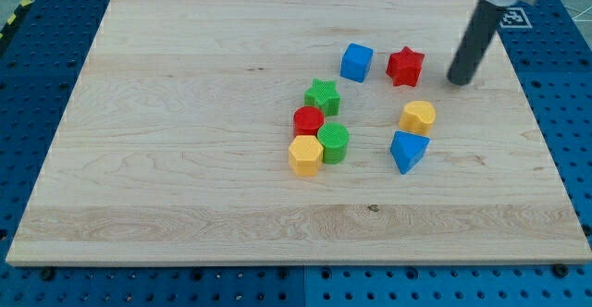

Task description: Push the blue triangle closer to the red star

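Observation:
The blue triangle [408, 151] lies on the wooden board [185, 159], right of centre. The red star [405, 67] sits well above it, toward the view's top. A yellow block [418, 116] lies between them, just above the triangle. My tip [459, 79] is down on the board to the right of the red star, a short gap away, and up and right of the blue triangle. It touches no block.
A blue cube [356, 63] sits just left of the red star. A cluster lies left of the triangle: green star [322, 96], red cylinder [308, 120], green cylinder [334, 143], yellow hexagon [305, 155].

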